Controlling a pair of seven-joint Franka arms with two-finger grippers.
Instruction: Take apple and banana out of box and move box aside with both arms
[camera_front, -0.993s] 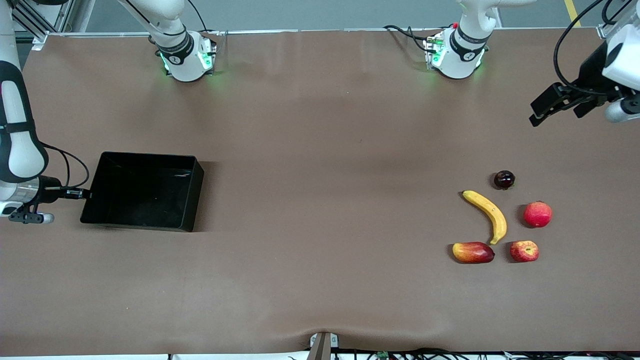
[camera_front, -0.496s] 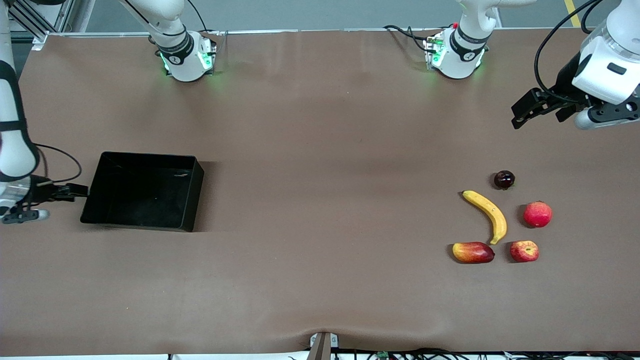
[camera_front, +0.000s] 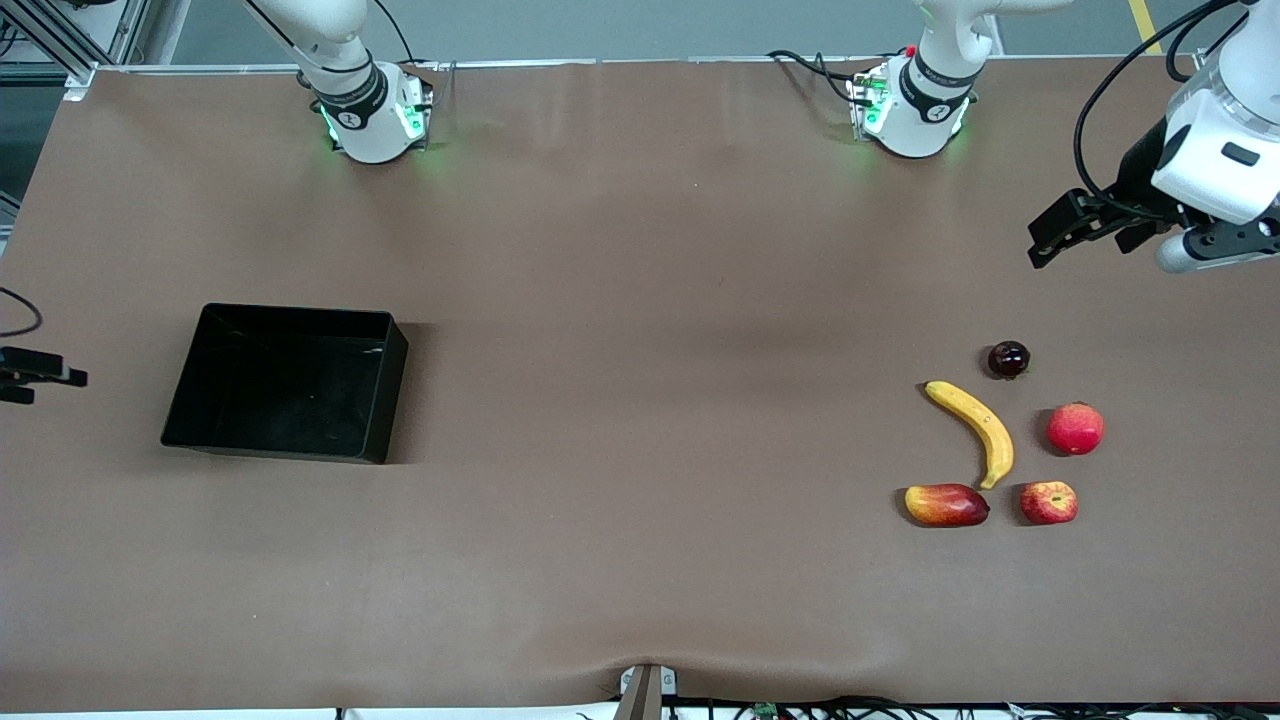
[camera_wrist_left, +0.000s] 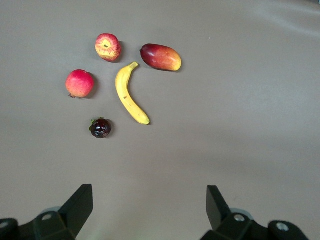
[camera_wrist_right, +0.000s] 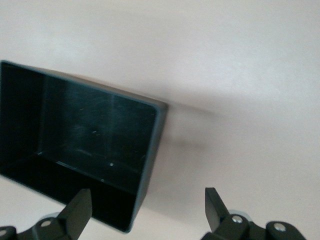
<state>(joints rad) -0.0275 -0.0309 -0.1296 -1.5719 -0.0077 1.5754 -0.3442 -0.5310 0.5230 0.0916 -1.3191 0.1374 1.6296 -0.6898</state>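
Note:
The black box (camera_front: 285, 380) sits empty at the right arm's end of the table; it also shows in the right wrist view (camera_wrist_right: 157, 135). The banana (camera_front: 975, 430) and the dimpled red apple (camera_front: 1049, 502) lie at the left arm's end; the left wrist view shows the banana (camera_wrist_left: 129, 95) and the apple (camera_wrist_left: 108, 47). My left gripper (camera_front: 1090, 232) is open and empty in the air, over bare table short of the fruits (camera_wrist_left: 147, 192). My right gripper (camera_front: 35, 375) is open and empty, apart from the box's end wall (camera_wrist_right: 147, 195).
A red-yellow mango-like fruit (camera_front: 946, 505), a plain round red fruit (camera_front: 1076, 428) and a small dark maroon fruit (camera_front: 1008, 359) lie around the banana. The arm bases (camera_front: 370, 115) stand along the table's edge farthest from the front camera.
My right gripper has drawn away from the box's end wall toward the table's end, and most of that arm has left the view. My left gripper has shifted a little toward the fruits. The box has not moved.

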